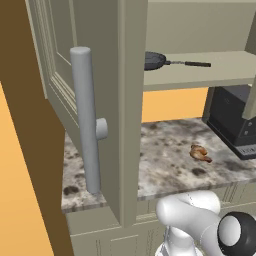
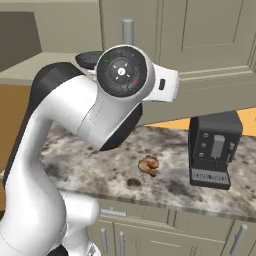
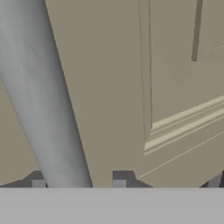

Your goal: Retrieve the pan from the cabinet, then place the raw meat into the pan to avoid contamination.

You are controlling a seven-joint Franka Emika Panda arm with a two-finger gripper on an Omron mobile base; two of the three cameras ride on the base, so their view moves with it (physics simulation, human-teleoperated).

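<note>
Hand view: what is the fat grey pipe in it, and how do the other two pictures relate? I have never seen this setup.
The machine is a white robot arm on a driving base in a simulated kitchen. Two pictures come from cameras on the base, behind the arm to its left and right. The third comes from a camera on the hand. The grey pipe is the bar handle of the open cabinet door. In the hand view it stands between the tips of the gripper, with a gap on one side, so it looks loose and nothing is held. The pan sits on the cabinet shelf. On the stone counter lie the raw meat and a black appliance.
</note>
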